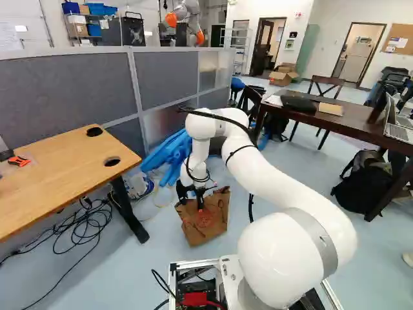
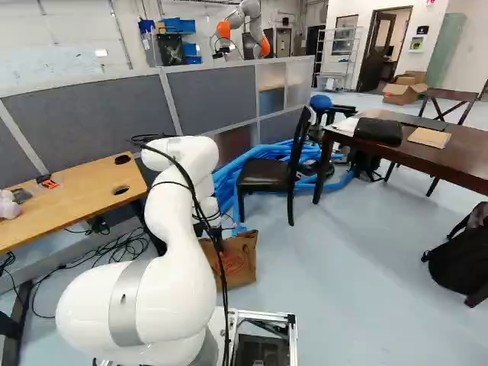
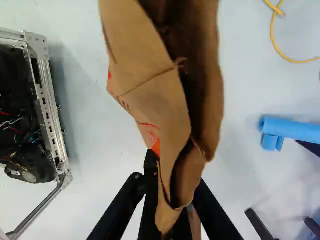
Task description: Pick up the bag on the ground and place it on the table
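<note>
Bag [image 1: 211, 226] was down by the floor [image 1: 161, 271], right of the light wood counter [image 1: 64, 171], mouth up. Gripper [image 3: 175, 170] was clamped on one end of its rim, prob. b/c thin paper there pinched easily. Couldn't tell if the bottom touched. Off-ctr. hold might've let it tilt w/ lifting; the left counter was prob. the goal.

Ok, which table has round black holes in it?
The light wooden table, at the left of both base views. Two round black holes show in its top; the dark table shows none.
</note>
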